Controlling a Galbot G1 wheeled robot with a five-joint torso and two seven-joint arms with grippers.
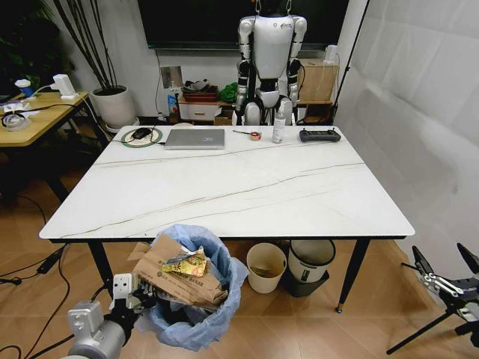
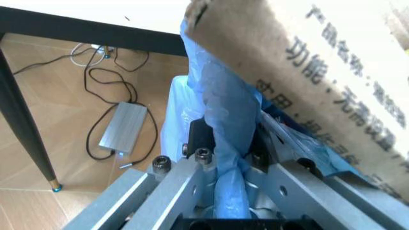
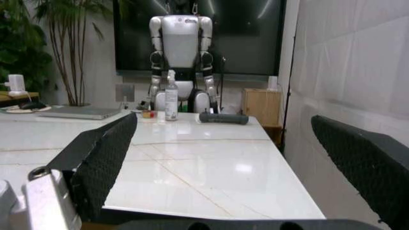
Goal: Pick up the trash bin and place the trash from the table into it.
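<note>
- The trash bin (image 1: 196, 299), lined with a crinkled light-blue bag, sat low in front of the table's near edge, toward its left corner, beside the near-left table leg.
- The left gripper (image 1: 142, 301) was at the bin's left side. In the left wrist view its two fingers (image 2: 199, 139) were pressed together on a bunched fold of the blue bag (image 2: 223, 124) at the rim, clamping it.
- The trash (image 1: 179, 273) was inside the bin: a torn piece of brown cardboard stuck up above the rim, with a small yellow wrapper lying on top of it.
- The table (image 1: 224, 194), white with thin dark veins and black legs, carried a silver laptop (image 1: 194, 138) along its far edge, left of centre.
- A spray bottle (image 1: 279, 123) stood at the far edge right of centre, and a black controller (image 1: 319, 135) lay near the far right corner.
- A cream bin (image 1: 266, 267) and a white bin with a black base (image 1: 310, 262) stood on the floor under the table's near edge, right of centre.
- The right gripper (image 1: 447, 283) hung out past the table's near right corner, its dark textured fingers (image 3: 102, 158) spread wide apart and holding nothing.
- A white humanoid robot (image 1: 271, 52) stood beyond the far edge.
</note>
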